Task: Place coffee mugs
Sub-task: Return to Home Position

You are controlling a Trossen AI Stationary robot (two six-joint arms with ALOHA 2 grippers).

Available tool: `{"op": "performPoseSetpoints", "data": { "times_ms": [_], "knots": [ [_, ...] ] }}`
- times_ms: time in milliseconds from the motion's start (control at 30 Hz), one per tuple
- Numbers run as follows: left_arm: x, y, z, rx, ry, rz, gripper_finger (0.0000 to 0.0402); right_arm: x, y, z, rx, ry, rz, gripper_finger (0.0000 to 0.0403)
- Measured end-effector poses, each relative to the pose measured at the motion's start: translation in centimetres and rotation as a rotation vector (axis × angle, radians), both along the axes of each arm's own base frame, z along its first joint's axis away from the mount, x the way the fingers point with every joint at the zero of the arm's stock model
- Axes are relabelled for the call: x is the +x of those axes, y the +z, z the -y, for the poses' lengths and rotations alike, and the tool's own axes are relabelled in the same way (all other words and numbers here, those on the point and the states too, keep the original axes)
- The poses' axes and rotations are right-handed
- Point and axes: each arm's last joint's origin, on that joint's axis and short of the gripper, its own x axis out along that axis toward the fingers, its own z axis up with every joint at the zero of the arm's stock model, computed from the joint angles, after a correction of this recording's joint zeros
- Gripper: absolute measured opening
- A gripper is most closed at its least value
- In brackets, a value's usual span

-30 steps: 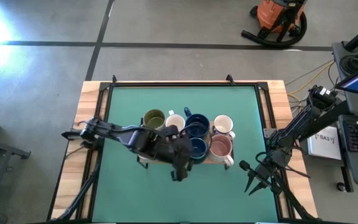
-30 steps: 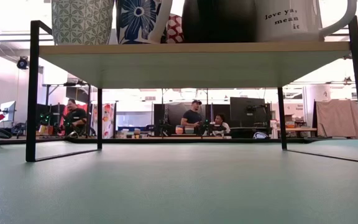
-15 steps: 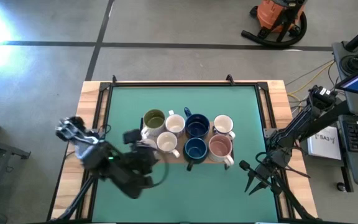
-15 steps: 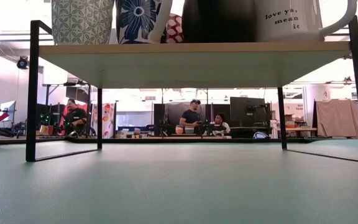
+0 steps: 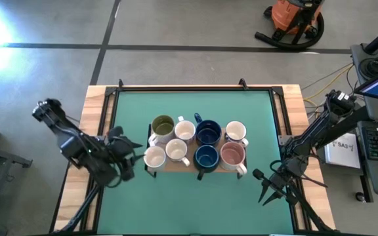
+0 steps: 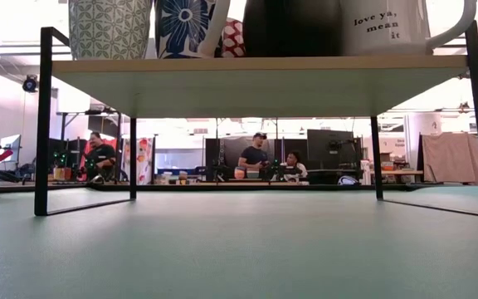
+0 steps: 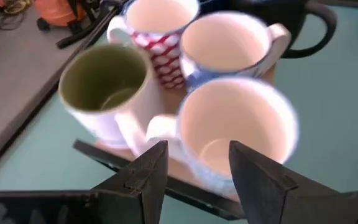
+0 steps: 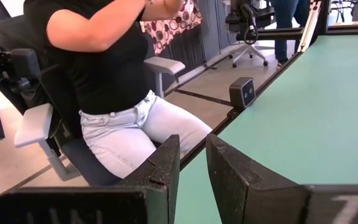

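While the right gripper (image 5: 268, 191) hangs at the near right corner of the table (image 5: 254, 108), its fingers a little apart and empty, the left gripper (image 5: 128, 159) sits just off the left end of the shelf (image 5: 170, 166), pointed at the mugs. Its fingers are spread with nothing between them (its wrist view looks past them straight into the closest cup).

All eight coffee mugs stand upright on the shelf's wooden top, crowded together in two rows of four. In the near row, from left to right, are the first white mug (image 5: 154, 156), the blue-patterned mug (image 5: 176, 151), the front navy mug (image 5: 205, 156) and the pinkish mug (image 5: 232, 154). Behind them stand the olive-lined mug (image 5: 163, 124), the red-patterned mug (image 5: 184, 130), the rear navy mug (image 5: 208, 132) and the far-right white mug (image 5: 235, 131).

From table height, only the mugs' lower parts show above the shelf board. Beyond the table, several people (image 6: 258, 151) sit at desks across the room, and an orange vacuum (image 5: 294, 16) stands on the floor.
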Motion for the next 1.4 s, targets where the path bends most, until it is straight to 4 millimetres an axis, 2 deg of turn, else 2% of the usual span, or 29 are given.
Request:
{"op": "performPoseSetpoints", "data": {
  "times_ms": [267, 467, 600, 833, 1000, 1233, 1400],
  "knots": [
    [-4.4, -5.4, -3.8, -0.134, -0.02, 0.163, 0.0145, 0.0, 0.0, 0.0, 0.0, -0.001, -0.001, 0.0068],
    [-7.3, -8.0, -5.8, -0.226, -0.14, 0.241, 0.0118, 0.0, 0.0, 0.0, 0.0, 0.0, 0.0, 0.0068],
    [-8.5, -9.5, -6.8, -0.282, -0.171, 0.313, 0.0101, 0.0, 0.0, 0.0, 0.0, -0.001, -0.001, 0.0068],
    [-9.0, -12.0, -7.3, -0.25, -0.264, 0.471, 0.0069, 0.0, 0.0, 0.0, 0.0, 0.0, 0.0, 0.0068],
    [-9.5, -13.3, -7.9, -0.207, -0.26, 0.553, 0.0042, 0.0, 0.0, 0.0, 0.0, 0.0, 0.0, 0.0068],
    [-9.2, -16.2, -7.3, -0.209, -0.394, 0.626, 0.002, 0.0, 0.0, 0.0, 0.0, 0.0, -0.001, 0.0068],
    [-9.2, -16.6, -7.1, -0.132, -0.5, 0.771, 0.0006, 0.0, 0.0, 0.0, 0.001, 0.0, 0.0, 0.0068]
  ]
}}
